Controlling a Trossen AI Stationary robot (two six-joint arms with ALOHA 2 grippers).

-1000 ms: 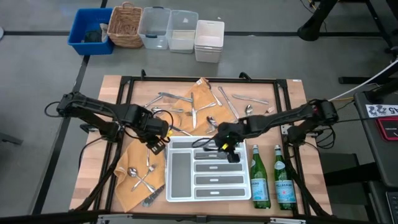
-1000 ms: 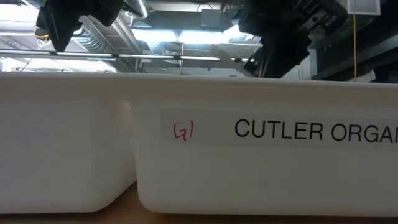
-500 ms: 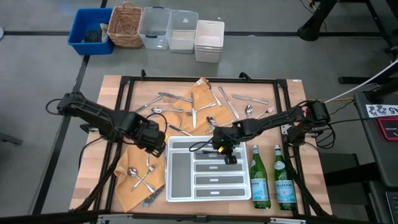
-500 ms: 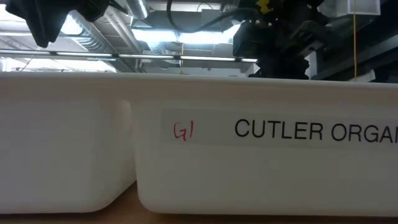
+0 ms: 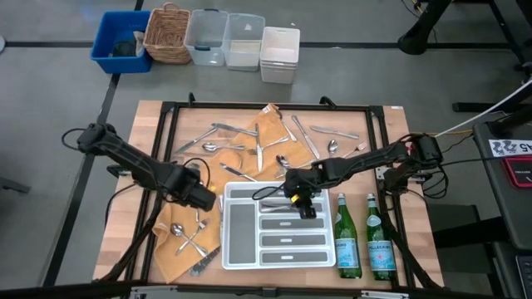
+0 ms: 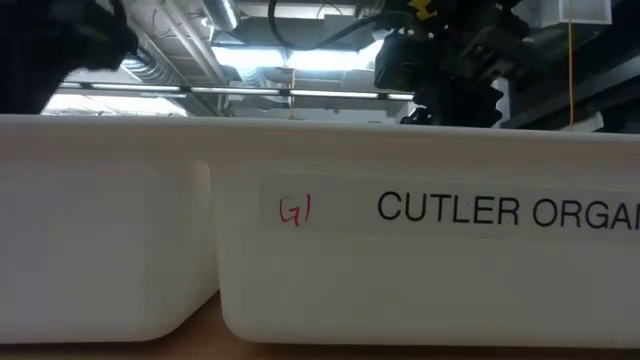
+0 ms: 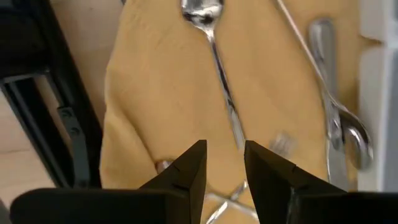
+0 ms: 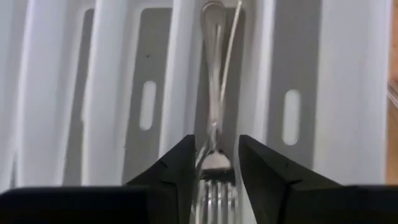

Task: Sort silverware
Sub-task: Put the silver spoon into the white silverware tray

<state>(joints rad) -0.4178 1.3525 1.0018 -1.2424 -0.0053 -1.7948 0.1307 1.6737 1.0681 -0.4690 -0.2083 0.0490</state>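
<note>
Reading left to right, I see my left gripper over the cloth by the table's front-left corner, jaws spread above a spoon (easily nudged aside). My right gripper, jaws parted, straddles a fork in the tray; lifting may snag it. Tray label: "G1", "CUTLER ORGA…".

Bottles just beside tray
</note>
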